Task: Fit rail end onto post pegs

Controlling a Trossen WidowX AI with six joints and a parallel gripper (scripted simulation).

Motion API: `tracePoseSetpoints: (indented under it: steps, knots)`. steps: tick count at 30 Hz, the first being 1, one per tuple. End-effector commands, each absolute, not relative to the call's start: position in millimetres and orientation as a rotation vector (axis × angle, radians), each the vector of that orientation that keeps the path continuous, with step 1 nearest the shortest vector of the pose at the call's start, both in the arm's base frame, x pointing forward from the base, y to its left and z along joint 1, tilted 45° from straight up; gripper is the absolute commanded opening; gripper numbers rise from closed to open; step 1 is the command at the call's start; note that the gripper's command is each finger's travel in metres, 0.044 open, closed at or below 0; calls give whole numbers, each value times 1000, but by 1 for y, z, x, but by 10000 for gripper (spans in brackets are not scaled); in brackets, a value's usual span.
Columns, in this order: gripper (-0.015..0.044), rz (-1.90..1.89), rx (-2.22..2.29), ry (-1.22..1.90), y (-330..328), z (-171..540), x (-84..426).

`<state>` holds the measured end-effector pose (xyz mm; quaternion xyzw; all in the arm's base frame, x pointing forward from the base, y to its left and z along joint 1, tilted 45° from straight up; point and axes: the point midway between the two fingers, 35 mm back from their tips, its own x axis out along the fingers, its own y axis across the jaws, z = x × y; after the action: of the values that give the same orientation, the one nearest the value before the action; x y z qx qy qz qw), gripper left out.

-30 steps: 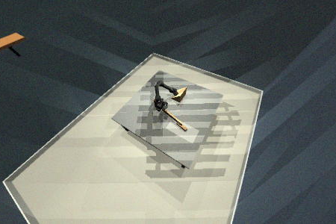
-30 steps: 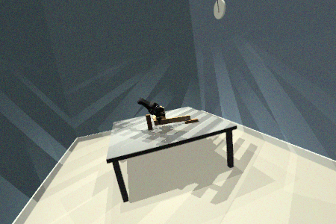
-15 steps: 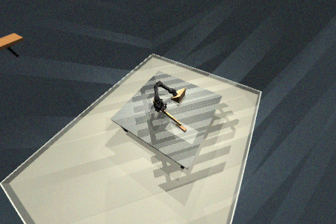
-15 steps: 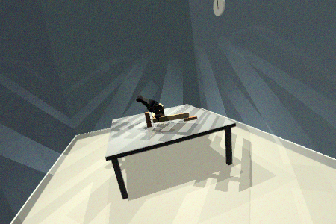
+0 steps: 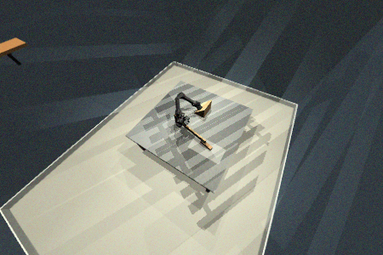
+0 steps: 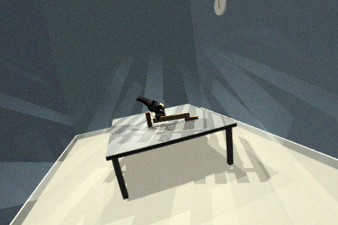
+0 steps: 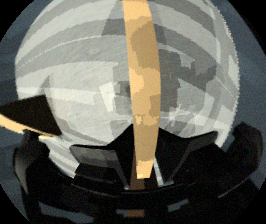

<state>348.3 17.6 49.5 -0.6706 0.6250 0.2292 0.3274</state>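
The wooden rail (image 5: pixel 196 133) (image 6: pixel 173 117) (image 7: pixel 145 75) is a long, thin light-brown bar. Its far end is at the low footboard block (image 5: pixel 208 147) (image 6: pixel 193 118). My gripper (image 5: pixel 182 122) (image 6: pixel 159 115) (image 7: pixel 140 125) is shut on the rail near its near end. In the exterior view this end looks a little above the table, beside the short upright wooden post (image 6: pixel 149 119), with a narrow gap between them. The pegs and holes are too small or hidden to make out. Whether the rail is exactly level I cannot tell.
A wooden wedge-shaped piece (image 5: pixel 205 109) (image 7: pixel 26 114) stands beside the arm's base, left of the rail in the wrist view. The grey table (image 5: pixel 157 132) (image 6: pixel 128 144) carries everything. Striped shadows cross it.
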Motion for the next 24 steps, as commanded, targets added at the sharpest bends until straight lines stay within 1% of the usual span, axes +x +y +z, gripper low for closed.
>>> tracePoseSetpoints:
  steps: [1, 24]
  knots:
    - [0, 599, -1759, 1634, 17, 52, 348]
    - [0, 599, -1760, 1634, 12, 57, 347]
